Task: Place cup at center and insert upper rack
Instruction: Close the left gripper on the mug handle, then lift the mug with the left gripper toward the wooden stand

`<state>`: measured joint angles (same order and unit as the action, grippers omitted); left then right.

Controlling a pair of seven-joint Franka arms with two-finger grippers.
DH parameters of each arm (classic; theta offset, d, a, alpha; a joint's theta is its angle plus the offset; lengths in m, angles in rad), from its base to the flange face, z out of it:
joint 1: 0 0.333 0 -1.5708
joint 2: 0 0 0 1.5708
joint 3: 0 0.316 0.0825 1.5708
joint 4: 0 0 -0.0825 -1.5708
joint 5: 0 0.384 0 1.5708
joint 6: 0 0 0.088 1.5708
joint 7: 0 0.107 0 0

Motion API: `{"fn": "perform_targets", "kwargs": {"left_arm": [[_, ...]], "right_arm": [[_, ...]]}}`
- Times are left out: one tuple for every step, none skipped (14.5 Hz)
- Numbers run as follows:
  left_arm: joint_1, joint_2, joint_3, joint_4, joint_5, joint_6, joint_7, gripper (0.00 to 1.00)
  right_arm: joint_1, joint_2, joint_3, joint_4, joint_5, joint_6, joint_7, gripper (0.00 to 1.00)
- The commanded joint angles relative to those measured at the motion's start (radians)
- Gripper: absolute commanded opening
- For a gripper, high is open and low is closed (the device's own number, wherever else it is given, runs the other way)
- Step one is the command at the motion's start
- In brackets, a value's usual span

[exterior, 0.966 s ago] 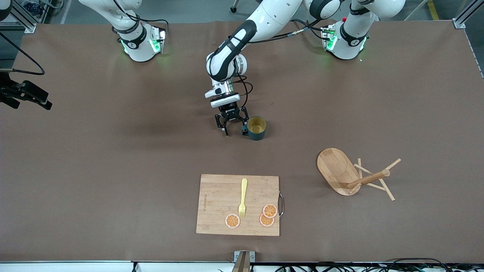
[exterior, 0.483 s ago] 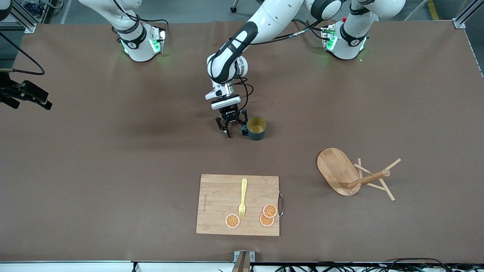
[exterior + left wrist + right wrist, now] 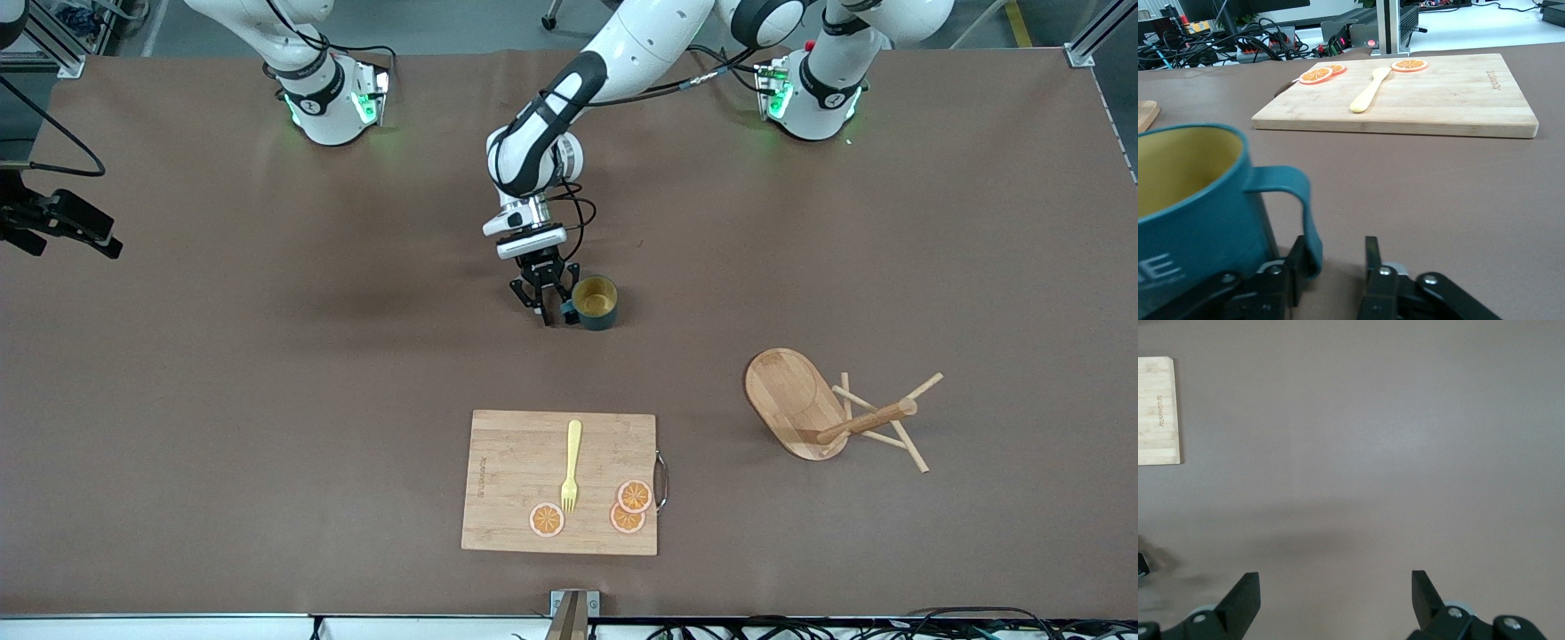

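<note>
Cup: the small dark teal mug with a mustard-yellow inside (image 3: 595, 302) stands upright on the brown table (image 3: 267, 373), just above the centre of the front view, its handle (image 3: 1293, 207) turned toward the left gripper.
Left gripper: the left gripper (image 3: 548, 308) is low at the table beside the cup, its black fingers (image 3: 1377, 280) either side of the handle with a gap on one side; whether they already pinch it I cannot tell.
Right gripper: the right gripper (image 3: 1335, 590) hangs over bare table, jaws spread wide; that arm waits.
Upper rack: the light wooden mug tree with oval bamboo base (image 3: 831, 411) stands upright, lower right of the front view, well apart from the cup.
Cutting board: the rectangular bamboo board (image 3: 560, 482), lower centre, carries a yellow fork (image 3: 571, 466) and three orange slices (image 3: 627, 507).
</note>
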<state>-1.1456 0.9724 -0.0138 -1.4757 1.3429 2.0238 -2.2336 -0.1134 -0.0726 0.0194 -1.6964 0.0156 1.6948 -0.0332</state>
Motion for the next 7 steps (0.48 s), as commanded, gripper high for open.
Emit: {"fn": "perform_targets", "kwargs": {"left_arm": [[0.006,0.008,0.000,0.020,0.016,0.010,-0.007,0.36],[0.006,0.005,0.002,0.020,0.016,0.010,-0.012,0.33],[0.007,0.002,0.000,0.020,0.015,0.010,-0.014,0.30],[0.007,-0.001,0.000,0.020,0.012,0.010,-0.014,0.26],[0.007,-0.003,0.000,0.020,0.009,0.010,-0.014,0.23],[0.007,-0.003,0.000,0.020,0.007,0.010,-0.014,0.17],[0.009,-0.003,-0.001,0.020,0.005,0.010,-0.014,0.13]], "right_arm": [[-0.008,-0.026,0.007,-0.022,-0.014,0.003,-0.010,1.00],[-0.008,-0.026,0.007,-0.022,-0.014,0.003,-0.010,1.00],[-0.008,-0.026,0.007,-0.022,-0.014,0.003,-0.010,1.00],[-0.008,-0.026,0.007,-0.022,-0.014,0.003,-0.010,1.00],[-0.008,-0.026,0.007,-0.022,-0.014,0.003,-0.010,1.00],[-0.008,-0.026,0.008,-0.022,-0.014,0.003,-0.010,1.00],[-0.008,-0.026,0.008,-0.022,-0.014,0.003,-0.010,1.00]]}}
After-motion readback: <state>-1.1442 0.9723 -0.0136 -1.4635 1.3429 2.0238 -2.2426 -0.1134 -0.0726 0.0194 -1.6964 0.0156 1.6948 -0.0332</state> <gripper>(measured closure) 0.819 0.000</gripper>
